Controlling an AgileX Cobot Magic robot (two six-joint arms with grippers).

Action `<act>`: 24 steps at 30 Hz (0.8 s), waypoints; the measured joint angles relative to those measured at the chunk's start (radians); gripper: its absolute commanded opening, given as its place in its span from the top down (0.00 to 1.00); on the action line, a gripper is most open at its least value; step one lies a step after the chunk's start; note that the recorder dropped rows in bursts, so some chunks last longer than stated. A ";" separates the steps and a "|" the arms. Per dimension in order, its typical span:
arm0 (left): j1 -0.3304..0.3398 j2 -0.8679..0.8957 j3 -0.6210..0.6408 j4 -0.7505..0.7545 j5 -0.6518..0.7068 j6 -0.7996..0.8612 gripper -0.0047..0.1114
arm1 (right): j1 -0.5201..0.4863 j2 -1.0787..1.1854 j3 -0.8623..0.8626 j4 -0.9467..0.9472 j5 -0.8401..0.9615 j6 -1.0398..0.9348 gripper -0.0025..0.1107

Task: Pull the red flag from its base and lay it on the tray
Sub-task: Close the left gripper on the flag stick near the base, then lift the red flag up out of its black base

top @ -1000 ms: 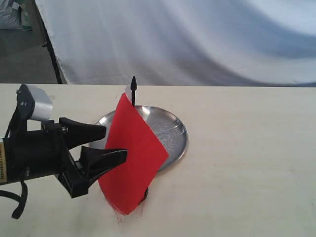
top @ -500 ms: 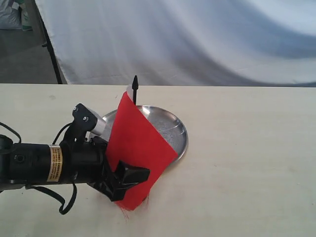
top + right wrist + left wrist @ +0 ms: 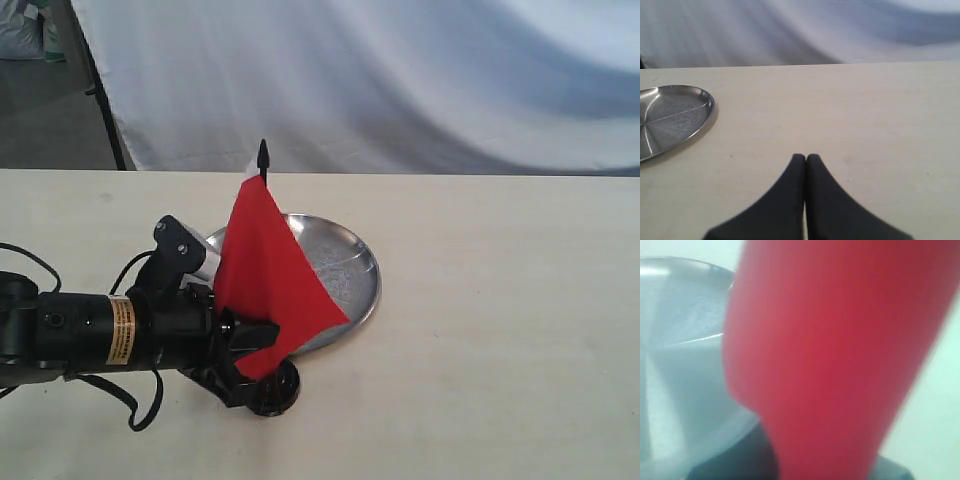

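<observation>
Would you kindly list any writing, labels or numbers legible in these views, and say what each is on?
Yellow sticker on the black left robot arm: dark print, too small to read.
No markings visible on the red cloth flag or the round silver metal tray.

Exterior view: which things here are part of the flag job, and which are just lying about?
For the job: red flag, base, tray, left gripper at the flag.

Just about: table, white backdrop cloth, sack on the floor, right gripper, shut, away from the flag.
</observation>
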 measured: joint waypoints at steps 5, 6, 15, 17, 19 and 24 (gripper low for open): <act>0.000 -0.041 -0.005 -0.043 -0.125 0.004 0.96 | 0.000 0.000 0.000 0.000 0.000 0.000 0.98; -0.002 -0.066 -0.016 -0.045 -0.147 0.004 0.96 | 0.000 0.000 0.000 0.000 0.000 0.000 0.98; -0.002 -0.227 -0.144 -0.056 0.036 -0.010 0.96 | 0.000 0.000 0.000 0.000 0.000 0.000 0.98; -0.002 -0.223 -0.183 -0.056 0.159 -0.010 0.96 | 0.000 0.000 0.000 0.000 0.000 0.000 0.98; -0.002 -0.209 -0.227 -0.054 0.270 -0.007 0.96 | 0.000 0.000 0.000 0.000 0.000 0.000 0.98; -0.002 -0.139 -0.348 -0.014 0.502 -0.001 0.96 | 0.000 0.000 0.000 0.000 0.000 0.000 0.98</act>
